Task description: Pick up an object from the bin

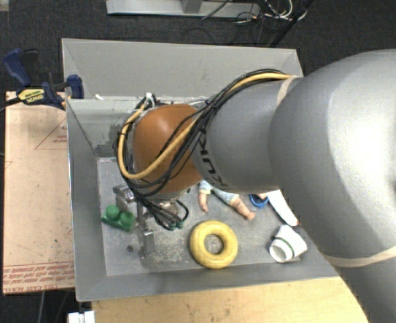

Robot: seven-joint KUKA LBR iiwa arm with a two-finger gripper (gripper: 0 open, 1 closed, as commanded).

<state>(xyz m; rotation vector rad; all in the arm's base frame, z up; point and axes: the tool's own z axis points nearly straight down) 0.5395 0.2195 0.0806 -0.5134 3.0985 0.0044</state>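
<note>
- Camera view: the arm reaches in from the right, and its orange cover (163, 147) and looped cables (159, 210) hang over the left half of the bin (87, 200).
- The gripper (144, 234) is low over the grey floor near the front left. Just to its left lies a small green toy (119, 217), knobbly in shape, close to the left wall. I cannot tell whether the two touch.
- A yellow ring (214, 244) lies near the gripper on its right. A small doll (226, 200) lies further back, and a white tube (286, 245) with a green rim is well apart at the right.
- Risk: the green toy sits off to one side, so closing here may well catch nothing, or nudge the toy against the wall.
- Risk: the slack cables hang close to the floor and could snag or drag the doll or the ring when the arm lifts.
- Whether the gripper is open or closed cannot be told, and nothing is seen held in it.
</note>
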